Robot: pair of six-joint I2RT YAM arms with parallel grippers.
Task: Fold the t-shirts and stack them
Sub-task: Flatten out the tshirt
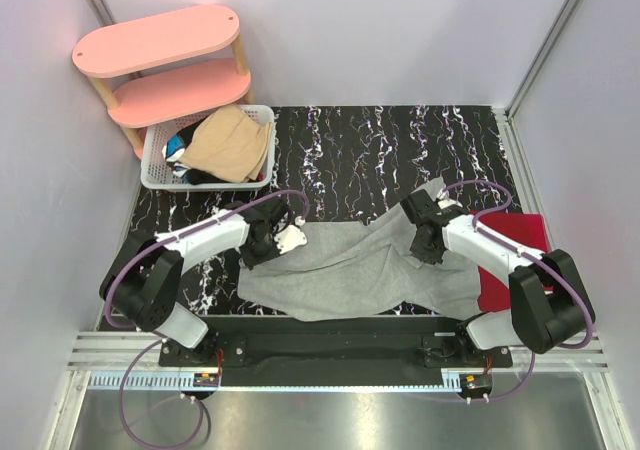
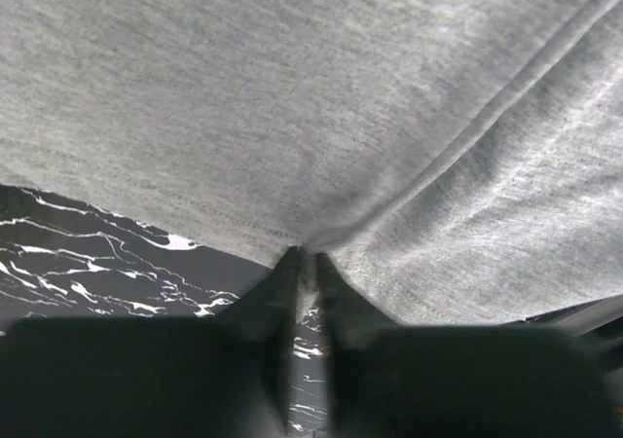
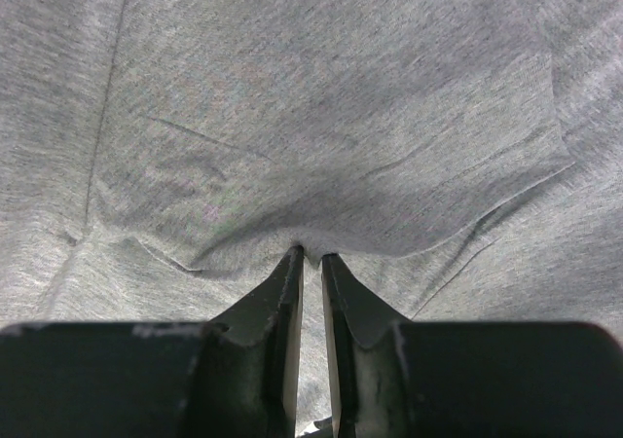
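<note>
A light heather grey t-shirt (image 1: pixel 350 270) lies spread and rumpled on the black marbled table (image 1: pixel 350 150) between the two arms. My left gripper (image 1: pixel 283 236) is shut on its left edge; the left wrist view shows the fabric (image 2: pixel 321 117) pinched at the fingertips (image 2: pixel 292 263). My right gripper (image 1: pixel 425 242) is shut on its right part; the right wrist view shows a fold of grey cloth (image 3: pixel 321 146) pinched between the fingertips (image 3: pixel 336 268). A tan-beige t-shirt (image 1: pixel 232 142) lies on top of dark and blue ones in the basket.
A white lattice basket (image 1: pixel 158 175) stands at the back left, under a pink two-tier shelf (image 1: pixel 160 40). A red cloth (image 1: pixel 515 245) lies at the right under the right arm. Grey walls close in the table on three sides.
</note>
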